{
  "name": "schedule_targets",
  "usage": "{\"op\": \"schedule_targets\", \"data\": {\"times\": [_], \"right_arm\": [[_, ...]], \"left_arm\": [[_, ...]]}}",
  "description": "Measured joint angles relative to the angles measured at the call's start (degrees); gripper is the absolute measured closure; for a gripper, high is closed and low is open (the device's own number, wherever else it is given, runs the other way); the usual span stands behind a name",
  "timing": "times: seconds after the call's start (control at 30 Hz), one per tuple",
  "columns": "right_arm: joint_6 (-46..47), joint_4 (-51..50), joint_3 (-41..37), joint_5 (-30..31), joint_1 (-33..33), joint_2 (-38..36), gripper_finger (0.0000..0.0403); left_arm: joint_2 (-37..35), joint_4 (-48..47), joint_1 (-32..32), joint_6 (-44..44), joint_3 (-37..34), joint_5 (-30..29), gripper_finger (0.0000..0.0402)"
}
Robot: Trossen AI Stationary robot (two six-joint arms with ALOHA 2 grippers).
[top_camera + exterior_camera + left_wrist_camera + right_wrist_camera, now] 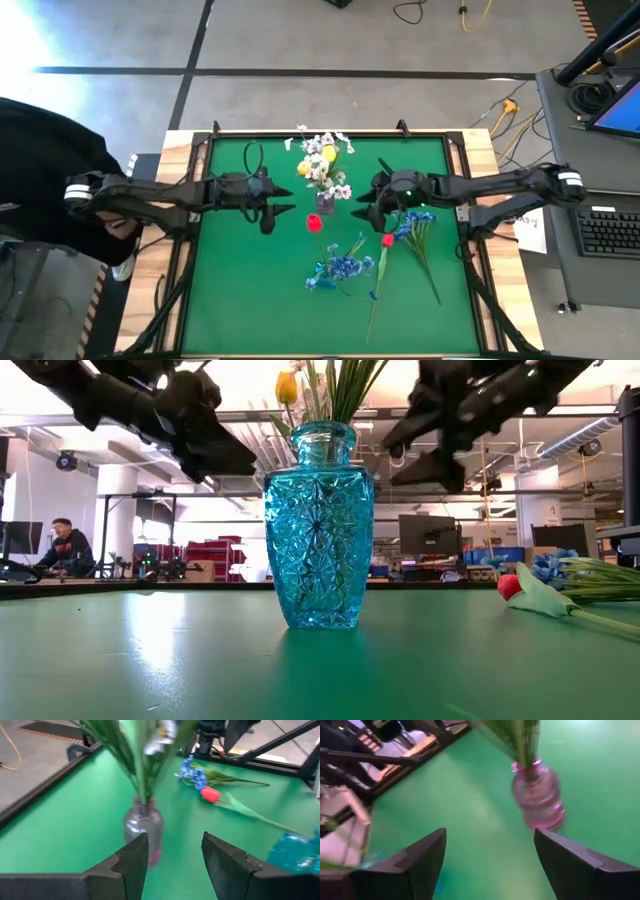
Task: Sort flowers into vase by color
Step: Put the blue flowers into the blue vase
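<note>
A green mat (250,290) is covering the table; a red tulip (387,240) and blue blooms (345,267) are lying near-centre, well apart from the pink vase (325,203). Low down, a blue vase (319,525) is standing upright. The left gripper (172,862) and right gripper (487,862) are hovering open, empty. Stems look light and bendy; best pinched mid-stem.

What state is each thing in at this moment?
Left gripper: fingers open, empty, near the pink vase.
Right gripper: fingers open, empty.
Pink vase: upright, holding stems.
Blue vase: upright, holding a red tulip and blue flowers.
Other red tulip: lying on the table.
Other blue flowers: lying on the table.
</note>
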Motion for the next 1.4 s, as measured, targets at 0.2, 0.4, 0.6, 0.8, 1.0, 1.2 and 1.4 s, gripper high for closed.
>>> {"op": "schedule_targets", "data": {"times": [0.2,0.4,0.6,0.8,1.0,1.2,1.4], "right_arm": [[10.4,-10.6,1.2,4.3,6.2,-5.5,0.0119],[25.1,-25.0,4.6,4.7,14.3,-6.7,0.0133],[37.0,-39.2,8.8,4.6,24.6,-2.9,0.0146],[46.8,-55.8,15.7,4.6,32.7,3.4,0.0156],[50.7,-69.5,20.8,4.4,37.5,8.6,0.0156],[54.4,-71.4,20.5,4.2,39.2,9.8,0.0145],[56.4,-71.5,18.1,4.1,39.4,8.1,0.0113]], "left_arm": [[0.0,-0.7,-8.5,-4.7,-0.2,-7.2,0.0231],[0.6,-2.4,-18.1,-12.1,-0.3,-13.6,0.0231],[1.2,-2.3,-26.4,-18.8,-0.2,-19.1,0.0231],[2.5,-1.2,-31.8,-23.6,-0.2,-22.0,0.0231],[5.4,3.5,-34.7,-24.3,-0.1,-22.1,0.0231],[9.5,7.7,-35.7,-24.4,-0.1,-22.1,0.0231],[13.0,12.4,-35.8,-23.6,-0.1,-22.0,0.0231]]}}
